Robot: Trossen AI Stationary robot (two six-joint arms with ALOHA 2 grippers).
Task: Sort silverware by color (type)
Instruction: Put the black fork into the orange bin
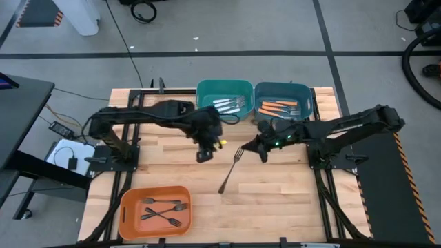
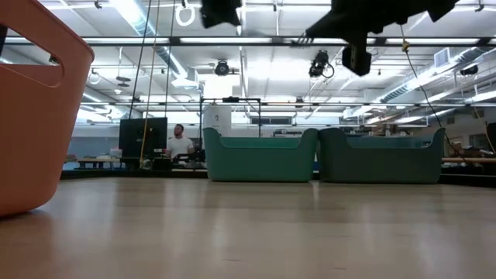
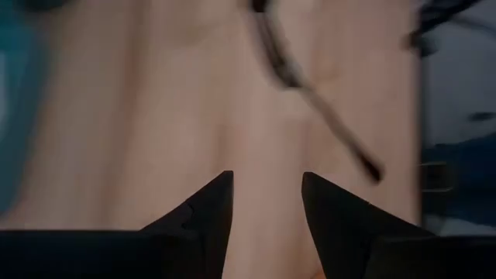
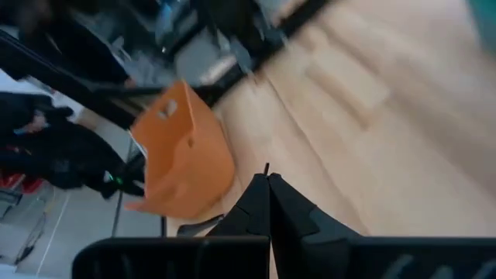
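Two bins stand side by side at the far edge of the table (image 1: 275,207), touching: the left bin (image 1: 224,87) holds a few forks (image 1: 229,105), the right bin (image 1: 282,89) holds more forks (image 1: 280,108). A third bin (image 1: 131,207) sits at the near left corner with several forks (image 1: 165,209) crossed inside it. One fork (image 1: 231,170) is held in the air above the middle of the table, slanting. The left gripper (image 1: 204,156) hangs just left of it, and the right gripper (image 1: 256,146) holds it near its far end.
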